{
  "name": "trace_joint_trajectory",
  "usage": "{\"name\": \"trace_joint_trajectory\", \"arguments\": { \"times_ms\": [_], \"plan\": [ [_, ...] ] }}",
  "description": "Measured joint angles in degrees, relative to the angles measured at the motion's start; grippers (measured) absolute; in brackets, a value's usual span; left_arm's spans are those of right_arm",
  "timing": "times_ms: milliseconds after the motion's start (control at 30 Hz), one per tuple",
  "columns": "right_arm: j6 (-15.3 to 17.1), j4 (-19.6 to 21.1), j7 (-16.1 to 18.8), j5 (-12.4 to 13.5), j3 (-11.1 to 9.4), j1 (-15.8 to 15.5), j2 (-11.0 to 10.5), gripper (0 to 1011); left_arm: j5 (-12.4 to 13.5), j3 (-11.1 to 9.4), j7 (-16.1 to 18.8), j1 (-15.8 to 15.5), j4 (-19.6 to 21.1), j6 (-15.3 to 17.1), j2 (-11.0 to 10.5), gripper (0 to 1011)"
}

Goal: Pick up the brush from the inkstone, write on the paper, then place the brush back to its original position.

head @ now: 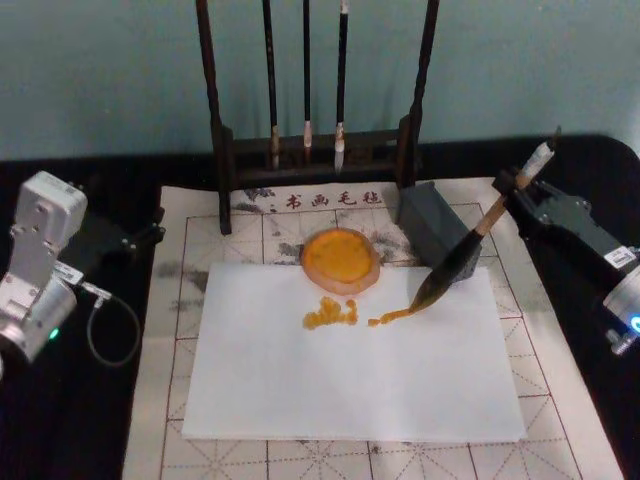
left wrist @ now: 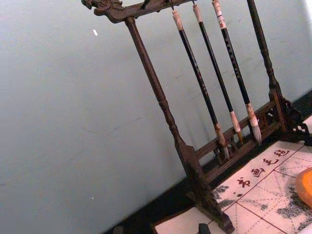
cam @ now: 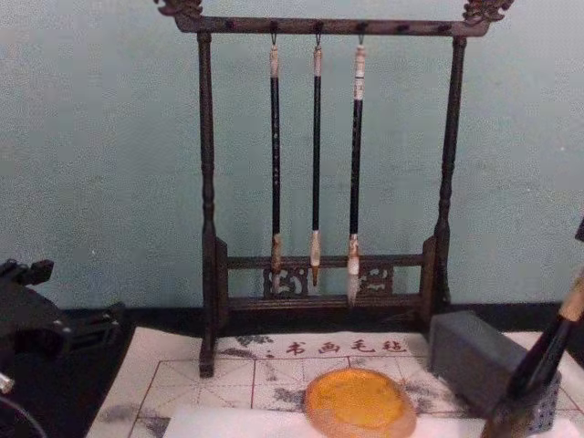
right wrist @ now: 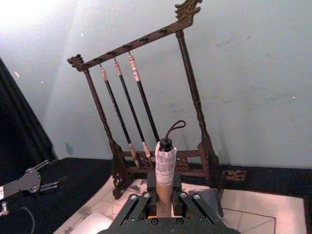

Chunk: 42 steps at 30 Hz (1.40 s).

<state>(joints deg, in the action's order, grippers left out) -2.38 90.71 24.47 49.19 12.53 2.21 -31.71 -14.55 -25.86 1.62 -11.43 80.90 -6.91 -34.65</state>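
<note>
The paper [head: 350, 370] lies on a gridded felt mat [head: 175, 400] on the black worktop [head: 60, 430], low and to the left of the right claw [head: 518, 190]. That claw is clamped on the tan handle of the brush [head: 462, 255], which slants down and leftward from it, its dark tip touching the paper at the end of an orange stroke [head: 390, 317]. The inkstone [head: 340, 258] sits farther left of the claw, on the paper's far edge. The left claw [head: 148, 233] rests well apart across the mat, fingers spread.
</note>
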Motion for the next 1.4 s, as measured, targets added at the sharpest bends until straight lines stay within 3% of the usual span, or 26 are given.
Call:
{"name": "trace_joint_trajectory", "arguments": {
  "times_ms": [567, 867, 1200, 1400],
  "plan": [
    [-0.1, 0.9, 0.2, -0.7, -1.5, -0.1, 0.6, 195, 0.0, 0.0, 0.0, 0.0, 0.0, 0.0, 0.0, 1001],
    [0.0, 0.8, 1.1, 0.8, -1.4, 1.7, 1.9, 195, 0.0, 0.0, 0.0, 0.0, 0.0, 0.0, 0.0, 1001],
    [0.7, -2.5, 0.7, 4.0, -0.2, 5.9, 5.5, 195, 0.0, 0.0, 0.0, 0.0, 0.0, 0.0, 0.0, 1001],
    [1.6, -6.3, -2.0, 6.5, 0.2, 9.2, 8.9, 195, 0.0, 0.0, 0.0, 0.0, 0.0, 0.0, 0.0, 1001]
  ]
}}
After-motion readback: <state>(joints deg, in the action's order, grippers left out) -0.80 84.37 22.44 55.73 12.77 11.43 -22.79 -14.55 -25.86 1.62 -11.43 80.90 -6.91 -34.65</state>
